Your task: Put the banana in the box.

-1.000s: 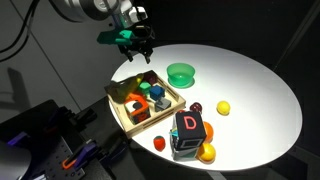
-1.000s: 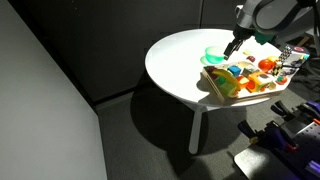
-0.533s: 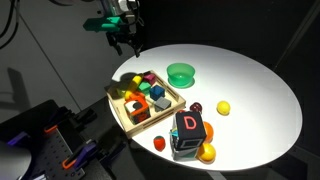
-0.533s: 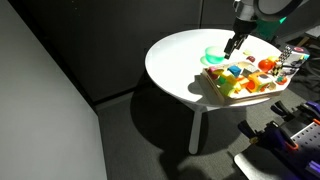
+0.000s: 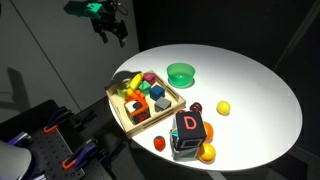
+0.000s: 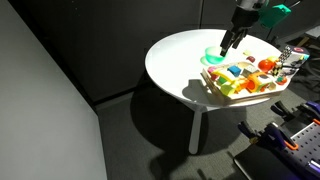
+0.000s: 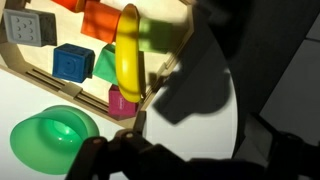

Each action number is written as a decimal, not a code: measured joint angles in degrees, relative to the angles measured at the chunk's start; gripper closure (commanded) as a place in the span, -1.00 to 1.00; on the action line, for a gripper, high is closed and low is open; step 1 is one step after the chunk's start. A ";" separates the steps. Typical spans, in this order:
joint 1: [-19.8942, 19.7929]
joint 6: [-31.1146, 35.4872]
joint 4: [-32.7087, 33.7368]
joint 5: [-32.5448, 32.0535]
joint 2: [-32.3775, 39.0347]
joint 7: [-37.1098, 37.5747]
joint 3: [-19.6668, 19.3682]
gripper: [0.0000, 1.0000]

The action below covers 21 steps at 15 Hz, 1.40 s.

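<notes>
The banana (image 7: pixel 128 55) lies inside the box (image 5: pixel 118 110) among toy blocks (image 5: pixel 152 98), by the table (image 5: pixel 250 90) edge. The gripper (image 5: pixel 108 25) hangs well above that edge, jaws spread and empty. The task looks complete.

Yellow banana (image 7: pixel 128 55) lying in wooden box (image 7: pixel 50 82) among blocks (image 7: pixel 74 62), green bowl (image 7: pixel 55 137) beside box
</notes>
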 measured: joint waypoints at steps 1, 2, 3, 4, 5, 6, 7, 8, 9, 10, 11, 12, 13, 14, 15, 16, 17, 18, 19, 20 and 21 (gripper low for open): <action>0.37 -1.72 0.00 1.09 -0.59 -0.73 0.04 -1.00; 0.64 -3.53 0.01 2.04 -1.18 -1.45 0.05 -1.00; 0.83 -5.40 0.02 2.53 -1.84 -1.69 0.07 -1.00; 0.93 -7.17 0.04 2.55 -2.47 -1.69 0.11 -1.00; 1.03 -8.81 0.06 2.55 -3.14 -1.69 0.15 -1.00; 1.14 -10.31 0.09 2.55 -3.82 -1.69 0.21 -1.00; 1.27 -11.55 0.10 2.55 -4.51 -1.69 0.31 -1.00; 1.44 -12.72 0.13 2.55 -5.25 -1.69 0.41 -1.00; 1.63 -13.90 0.18 2.55 -6.05 -1.64 0.52 -1.00; 1.78 -15.13 0.30 2.55 -6.83 -1.58 0.64 -1.00; 1.91 -16.37 0.46 2.55 -7.64 -1.52 0.78 -1.00; 2.00 -17.47 0.65 2.55 -8.42 -1.39 0.92 -1.00; 2.08 -18.40 0.88 2.55 -9.23 -1.18 1.05 -1.00; 2.12 -19.27 1.13 2.55 -10.03 -0.94 1.21 -1.00; 2.12 -20.01 1.44 2.55 -10.79 -0.53 1.40 -1.00; 2.12 -20.62 1.77 2.54 -11.48 -0.02 1.61 -1.00; 2.12 -21.20 2.09 2.54 -12.15 0.40 1.84 -1.00; 2.12 -21.74 2.43 2.54 -12.75 0.93 2.07 -1.00; 2.13 -22.25 2.78 2.54 -13.27 1.33 2.27 -1.00; 2.13 -22.68 3.12 2.54 -13.74 1.60 2.41 -1.00; 2.13 -23.07 3.42 2.54 -14.16 1.83 2.49 -1.00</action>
